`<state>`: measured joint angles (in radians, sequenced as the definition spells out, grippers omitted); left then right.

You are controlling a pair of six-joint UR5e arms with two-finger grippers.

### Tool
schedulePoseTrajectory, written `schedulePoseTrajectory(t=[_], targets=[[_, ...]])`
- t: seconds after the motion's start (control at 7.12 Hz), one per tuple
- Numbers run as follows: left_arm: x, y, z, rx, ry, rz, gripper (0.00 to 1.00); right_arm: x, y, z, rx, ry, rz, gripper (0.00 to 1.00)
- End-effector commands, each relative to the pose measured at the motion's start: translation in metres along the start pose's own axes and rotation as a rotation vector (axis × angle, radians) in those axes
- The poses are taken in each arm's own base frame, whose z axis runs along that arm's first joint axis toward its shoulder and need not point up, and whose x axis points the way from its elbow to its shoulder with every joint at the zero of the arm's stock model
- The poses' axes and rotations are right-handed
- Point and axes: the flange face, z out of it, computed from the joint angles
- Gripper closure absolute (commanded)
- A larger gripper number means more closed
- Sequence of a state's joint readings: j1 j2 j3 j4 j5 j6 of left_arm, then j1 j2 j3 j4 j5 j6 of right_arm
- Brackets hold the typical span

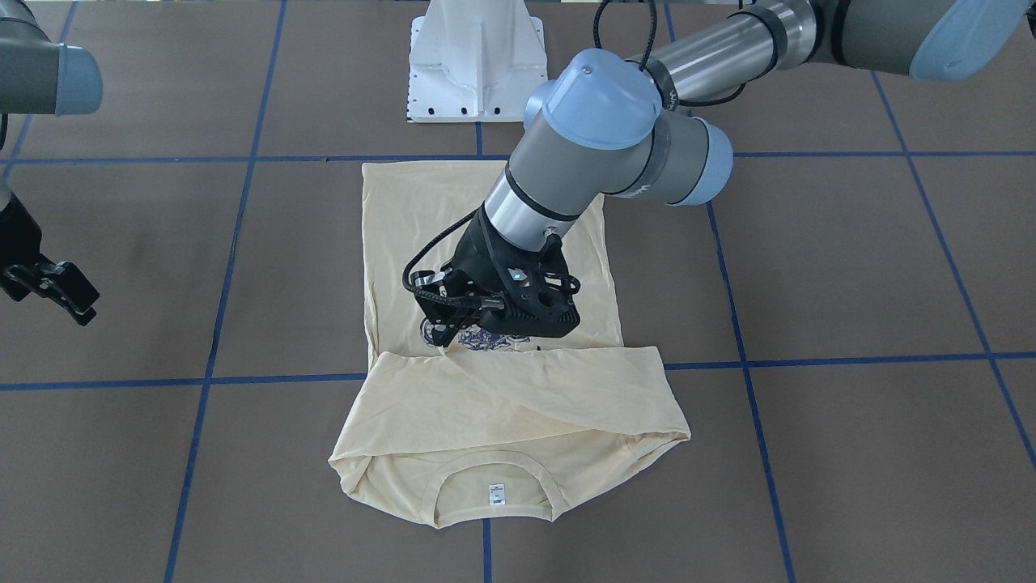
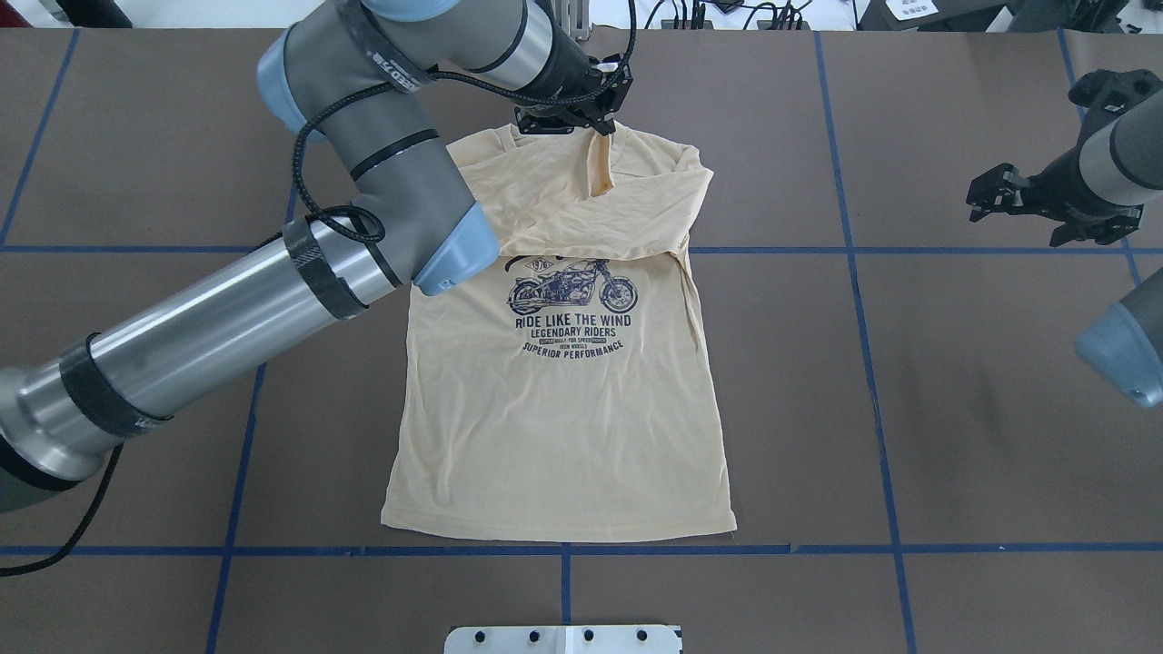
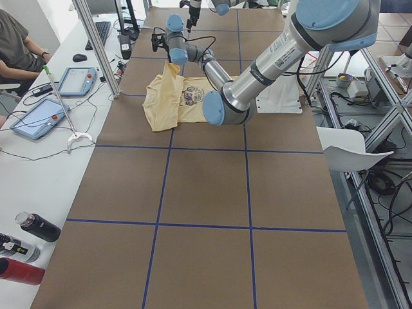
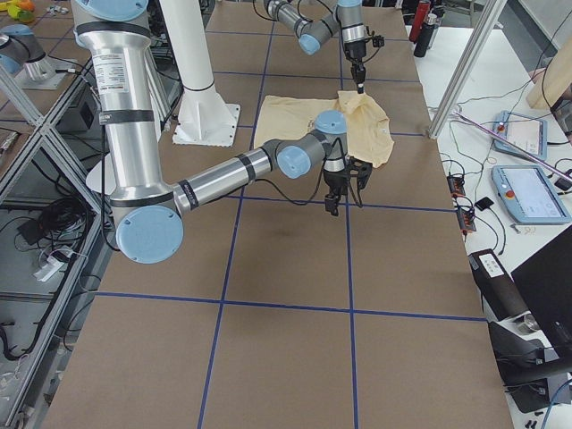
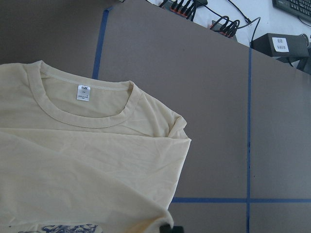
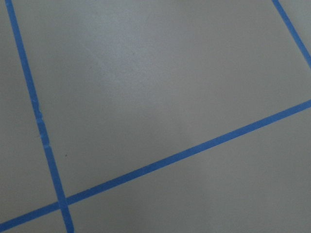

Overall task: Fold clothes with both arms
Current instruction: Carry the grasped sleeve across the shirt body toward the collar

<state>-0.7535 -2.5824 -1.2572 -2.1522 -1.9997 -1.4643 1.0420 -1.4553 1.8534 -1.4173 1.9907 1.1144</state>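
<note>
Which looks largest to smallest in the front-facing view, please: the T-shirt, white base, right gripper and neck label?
1. T-shirt
2. white base, though cropped by the top edge
3. right gripper, partly cropped at the side
4. neck label, by far the smallest

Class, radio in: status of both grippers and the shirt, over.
Left gripper shut on shirt, a fold held raised. Right gripper open, clear of shirt. Top folded over, hem flat. Nothing obstructing.

One T-shirt (image 2: 563,436) is lying on one table (image 2: 954,409). Two arms are reaching over that table: the left arm (image 2: 227,318) and the right arm (image 2: 1118,154). One white pedestal (image 1: 476,61) is standing behind.
</note>
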Motion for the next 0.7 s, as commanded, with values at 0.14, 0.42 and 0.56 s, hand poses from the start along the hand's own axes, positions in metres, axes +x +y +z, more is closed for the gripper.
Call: schedulePoseTrajectory(t=[0.14, 0.42, 0.56], targets=[[0.042, 0.033, 0.060, 0.043, 0.027, -0.004, 1.00, 0.005, -0.001, 0.002, -0.001, 0.007, 0.001, 0.02], [0.056, 0.041, 0.085, 0.089, 0.011, -0.020, 0.44, 0.005, -0.001, 0.002, -0.001, 0.007, 0.000, 0.01], [0.054, 0.038, 0.084, 0.092, 0.009, -0.020, 0.00, 0.005, -0.001, 0.002, -0.001, 0.007, 0.006, 0.01]])
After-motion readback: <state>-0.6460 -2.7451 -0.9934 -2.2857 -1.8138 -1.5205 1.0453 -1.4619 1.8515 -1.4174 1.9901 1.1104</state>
